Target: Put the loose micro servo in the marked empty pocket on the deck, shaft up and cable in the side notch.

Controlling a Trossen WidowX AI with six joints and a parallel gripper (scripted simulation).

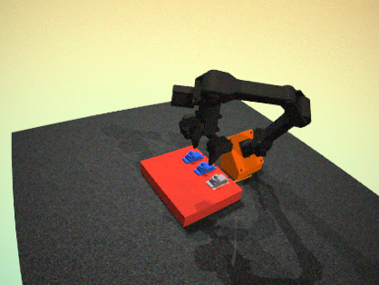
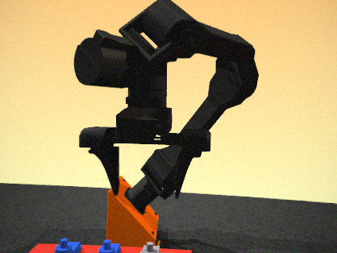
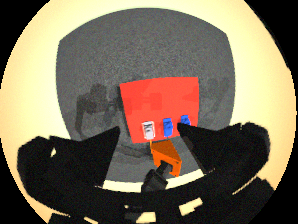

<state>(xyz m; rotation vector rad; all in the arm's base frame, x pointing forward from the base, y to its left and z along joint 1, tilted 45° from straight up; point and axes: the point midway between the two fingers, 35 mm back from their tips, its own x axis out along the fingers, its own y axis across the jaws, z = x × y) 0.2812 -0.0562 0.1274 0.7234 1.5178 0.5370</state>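
The 2 jaws of the black gripper stand wide apart with nothing between them, their tips pointing down. They hang above the rear part of a red deck, well clear of it in the exterior view.

On the deck is a row of 3 small servos. The grey-white servo is at 1 end of the row and looks to be the task's loose one, now in its pocket. Next to it are 2 blue servos, each in its own place along the same edge. In the exterior view all 3 output shafts point up.

The task looks all but finished: the grey-white servo is in the row, let go, and the gripper is away from it. Whether both ears lie fully flat is too small to tell, and the cable's fit in the side notch cannot be confirmed. What is left, in my judgement, is at most a check of that seating.

Beyond the row, an orange bracket stands just beside the deck, around the arm's lower end. A dark mat lies under everything.
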